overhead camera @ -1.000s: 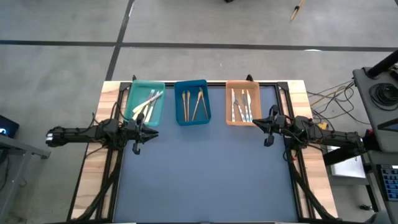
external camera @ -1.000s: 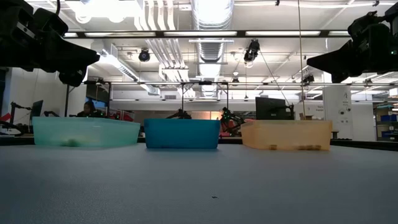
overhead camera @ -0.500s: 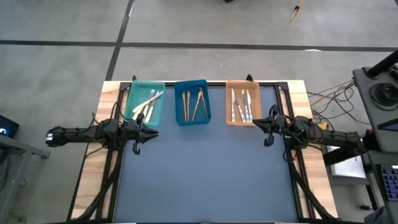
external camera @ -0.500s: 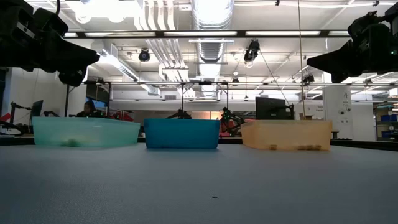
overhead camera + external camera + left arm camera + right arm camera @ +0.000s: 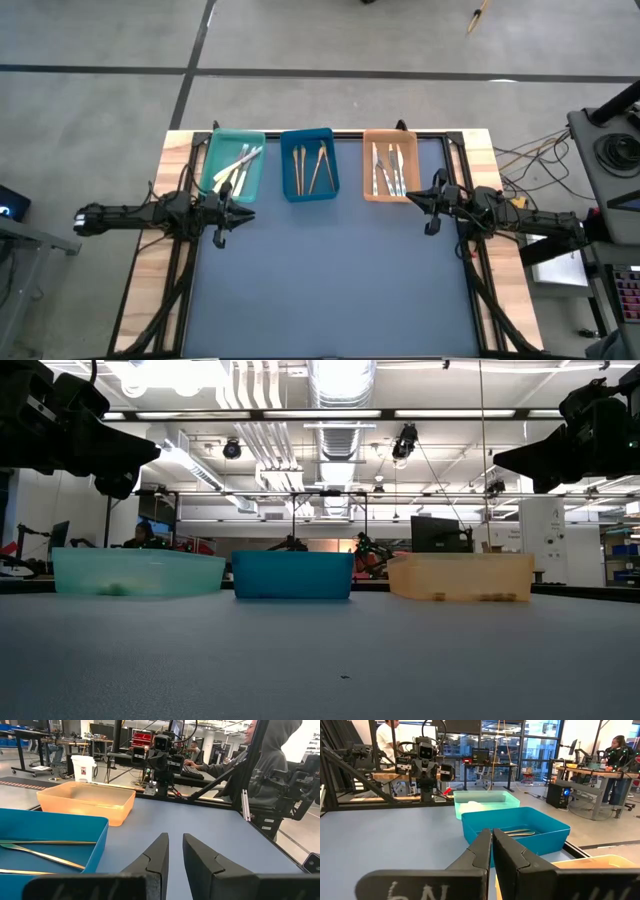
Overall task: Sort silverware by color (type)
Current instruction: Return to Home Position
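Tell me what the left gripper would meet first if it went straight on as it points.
Likely the right gripper, which faces the left gripper across the table; nothing shows between them, though depth is hard to judge.

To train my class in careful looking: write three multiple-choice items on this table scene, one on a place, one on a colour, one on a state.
1. Which tray stands in the middle of the row? A teal tray; B blue tray; C orange tray.
2. What colour is the silverware in the blue tray? A tan wooden; B silver; C cream-yellow.
3. How is the right gripper? A shut on a fork; B shut, holding nothing; C open inside a tray.
Answers: 1 B, the high view shows it between the other two. 2 A, tan pieces lie in it. 3 B, the right wrist view shows it closed and empty.
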